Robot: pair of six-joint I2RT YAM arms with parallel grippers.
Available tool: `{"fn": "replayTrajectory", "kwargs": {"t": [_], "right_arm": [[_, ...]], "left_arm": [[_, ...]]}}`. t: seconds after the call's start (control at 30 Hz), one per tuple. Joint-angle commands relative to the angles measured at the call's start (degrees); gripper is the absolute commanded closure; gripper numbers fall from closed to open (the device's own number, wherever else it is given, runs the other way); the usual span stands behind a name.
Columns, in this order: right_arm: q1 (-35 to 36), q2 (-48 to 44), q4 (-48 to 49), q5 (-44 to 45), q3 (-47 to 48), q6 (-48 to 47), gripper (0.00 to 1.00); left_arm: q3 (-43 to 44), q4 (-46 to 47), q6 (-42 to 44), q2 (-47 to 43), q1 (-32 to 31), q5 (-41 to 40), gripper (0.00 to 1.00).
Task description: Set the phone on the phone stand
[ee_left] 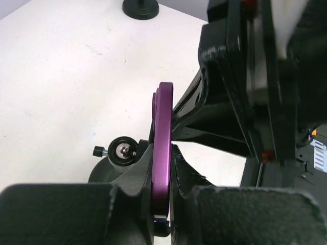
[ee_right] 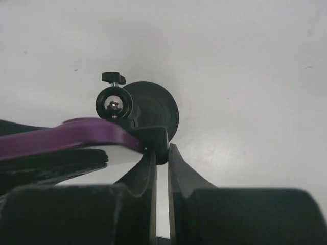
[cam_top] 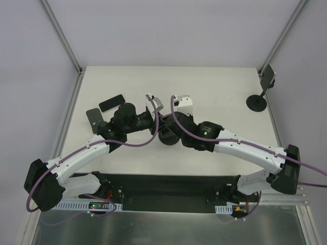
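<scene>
Nothing placed yet.
Phone is over the middle of the bench, phone stand far right; left claw clenches the purple phone, right claw the black end of a holder.

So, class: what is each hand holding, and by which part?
Left hand pinches the purple phone by its flat faces. Right hand seems to pinch the black block at the phone's end.
</scene>
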Motion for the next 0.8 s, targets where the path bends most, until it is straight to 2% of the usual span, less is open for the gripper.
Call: {"fn": "replayTrajectory", "kwargs": {"t": [0.0,0.07,0.13,0.3,0.43,0.57,0.6,0.63,0.67,0.7,0.77], "right_arm": [[8.99,2.67,-12.86,24.00,10.44,11.16,0.99],[11.02,4.77,-17.27,25.52,12.28,17.49,1.00],[13.12,5.40,-16.94,26.32,12.20,20.66,1.00],[14.89,5.58,-16.40,24.40,10.81,22.79,1.00],[16.30,-2.66,-4.74,19.65,1.41,18.13,0.99],[16.47,-9.00,-5.85,17.61,-3.08,15.76,0.89],[15.95,-10.49,-5.24,16.31,-4.31,11.23,0.77],[15.07,-13.38,-2.97,14.12,-6.32,8.31,0.71],[13.50,-14.63,-2.34,10.79,-7.04,5.06,0.68],[9.22,-15.60,-1.38,1.62,-7.65,-0.36,0.65],[5.68,-18.85,0.20,-8.43,-10.63,-6.19,0.62]], "left_arm": [[-1.68,4.23,-0.05,4.21,1.71,-31.28,1.00],[-2.20,5.63,-1.36,5.96,1.53,-33.31,1.00],[-2.12,5.82,-3.37,6.58,1.53,-32.80,1.00],[-2.30,6.26,-4.79,7.64,1.45,-27.79,1.00],[-2.82,7.57,-5.75,9.13,1.45,-25.76,1.00],[-2.56,7.49,-6.29,10.54,1.36,-21.90,1.00],[-2.47,7.40,-6.37,10.28,1.36,-21.20,1.00],[-2.65,7.75,-5.85,9.50,1.36,-18.84,1.00],[-2.65,7.84,-5.33,9.05,1.36,-17.34,1.00],[-2.65,7.84,-4.71,8.61,1.36,-15.23,1.00],[-2.47,8.36,-2.25,7.64,1.36,-7.08,1.00]]}}
